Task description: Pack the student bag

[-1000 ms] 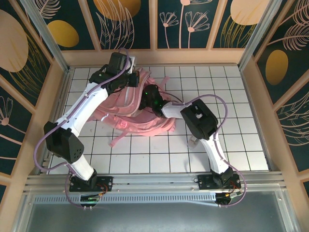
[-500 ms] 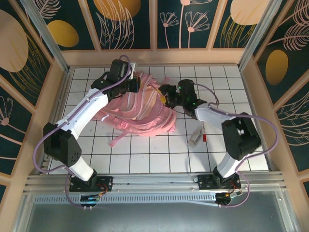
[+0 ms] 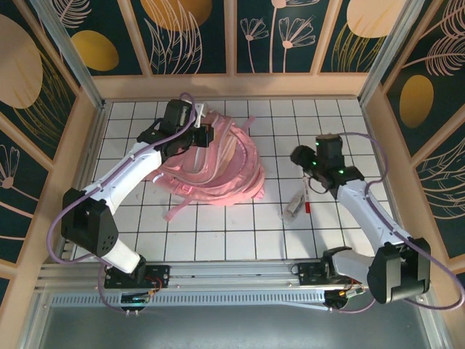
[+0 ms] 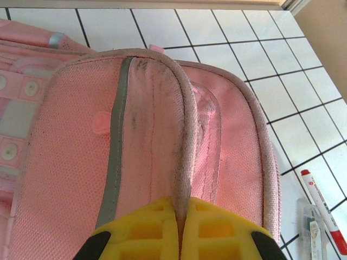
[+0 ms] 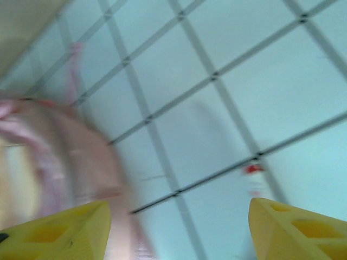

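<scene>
Pink student bag [image 3: 218, 163] lies upper-centre of frame on the bench [image 3: 218, 233]; left gripper [image 4: 180, 208] clamped on its piped rim; right gripper [image 5: 179, 208] spread wide, holding nothing, nr the pen [image 3: 308, 200]; risk: thin rim slips out, bag mouth flops closed.

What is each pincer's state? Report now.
Left pincer: closed on a piped edge of the soft pink fabric backpack.
Right pincer: open, holding nothing.

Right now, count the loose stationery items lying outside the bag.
2: a red-capped marker and a clear case, side by side right of the student bag; others may be hidden.
</scene>
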